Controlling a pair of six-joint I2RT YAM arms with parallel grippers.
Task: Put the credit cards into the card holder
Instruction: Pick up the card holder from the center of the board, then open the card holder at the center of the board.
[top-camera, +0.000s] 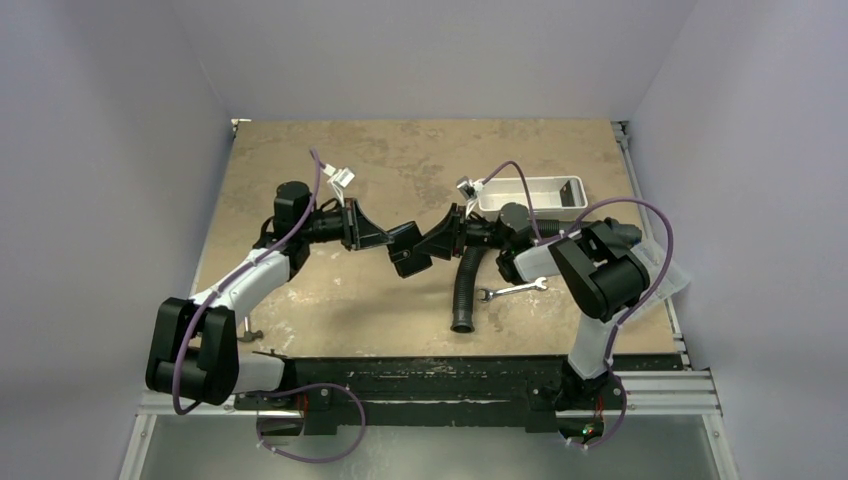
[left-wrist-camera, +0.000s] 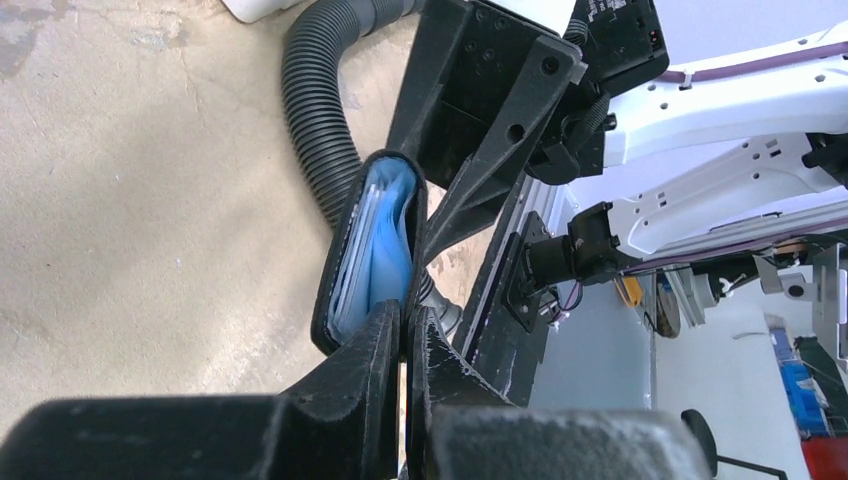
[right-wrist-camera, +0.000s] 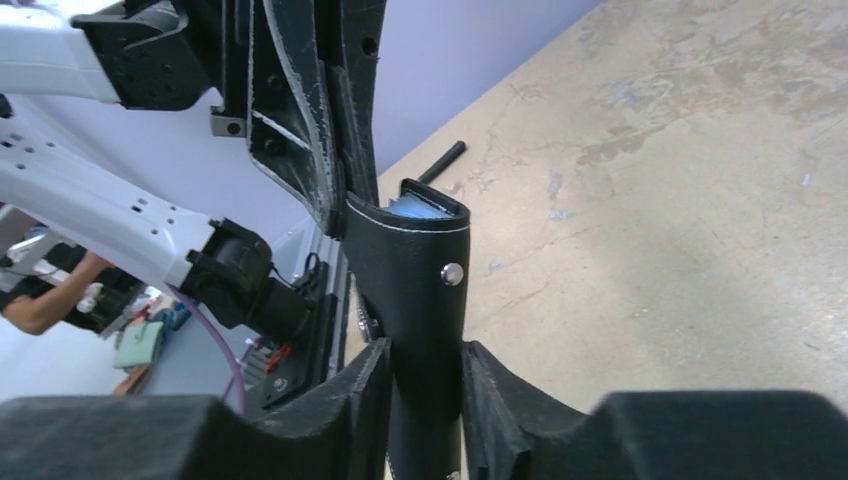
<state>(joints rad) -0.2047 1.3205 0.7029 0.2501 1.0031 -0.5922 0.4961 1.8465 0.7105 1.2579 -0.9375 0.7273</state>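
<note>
Both arms meet over the middle of the table with the black card holder (top-camera: 408, 255) held in the air between them. My left gripper (top-camera: 395, 243) (left-wrist-camera: 408, 325) is shut on one flap of the card holder (left-wrist-camera: 335, 270). The holder gapes slightly there, showing a blue lining and thin pale credit cards (left-wrist-camera: 350, 250) edge-on inside. In the right wrist view the card holder (right-wrist-camera: 425, 290) stands upright with its small silver stud (right-wrist-camera: 452, 273) facing me. My right gripper (right-wrist-camera: 425, 365) is closing around its sides. From above, the right gripper (top-camera: 432, 245) reaches in from the right.
A black corrugated hose (top-camera: 467, 290) (left-wrist-camera: 315, 110) lies on the tan table under the right arm. A silver wrench (top-camera: 512, 290) lies beside it. A white tray (top-camera: 530, 195) stands at the back right. A short black rod (right-wrist-camera: 440, 162) lies near the table's edge.
</note>
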